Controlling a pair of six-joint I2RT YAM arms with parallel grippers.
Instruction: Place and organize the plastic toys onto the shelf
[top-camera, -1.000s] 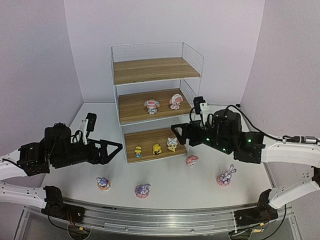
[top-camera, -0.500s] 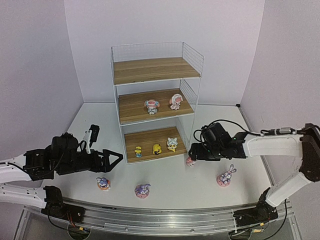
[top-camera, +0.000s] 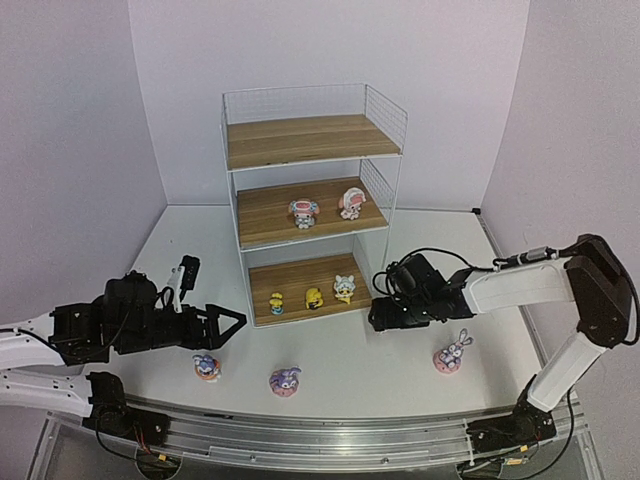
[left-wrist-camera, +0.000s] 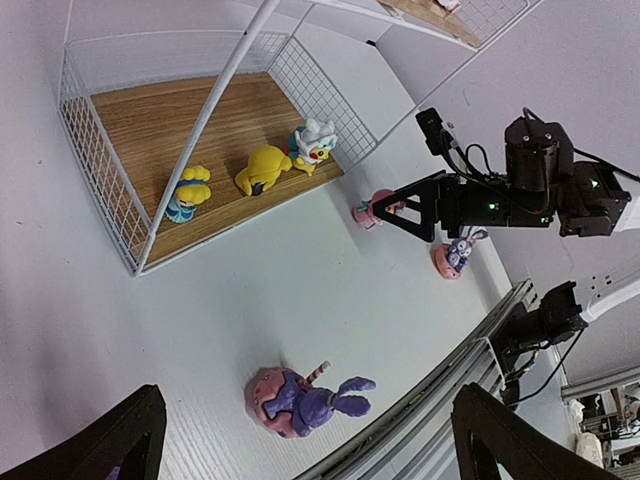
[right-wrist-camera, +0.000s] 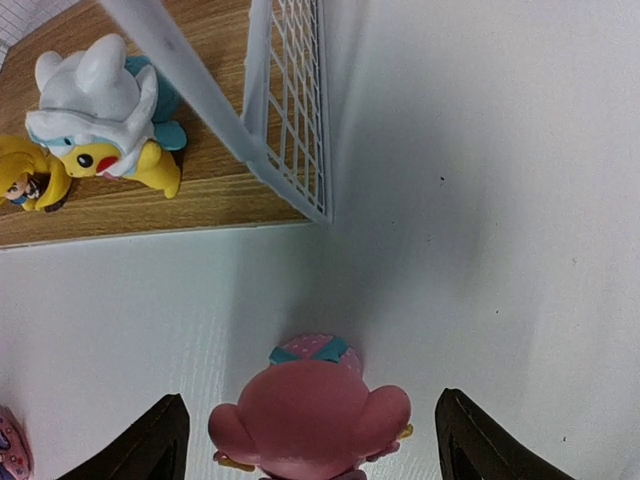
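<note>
**Pink toy straddled beside the shelf, not yet gripped**

Just in front of the shelf (top-camera: 300, 140), off its right front corner: a pink toy (right-wrist-camera: 310, 415), upright on the white table (top-camera: 340, 350), outside the wire mesh. Around it, the right gripper (right-wrist-camera: 312, 440), closing, one finger on each side with a gap to the toy both ways, grasping nothing. Left of the shelf's bottom board, well above the table: the left gripper (top-camera: 232, 328), spread wide and empty. On the shelf's bottom board, in a row near the front edge: three small yellow toys (top-camera: 277, 302) (top-camera: 314, 298) (top-camera: 344, 289). On the shelf's middle board, toward its right half: two pink-and-white toys (top-camera: 304, 212) (top-camera: 351, 203), side by side, apart. Well in front of the shelf, on the table: three purple bunnies (top-camera: 207, 366) (top-camera: 285, 380) (top-camera: 453, 352), the first just below the left gripper, the second in front of the shelf's bottom board, the third off past the shelf's right side, near the right gripper
</note>
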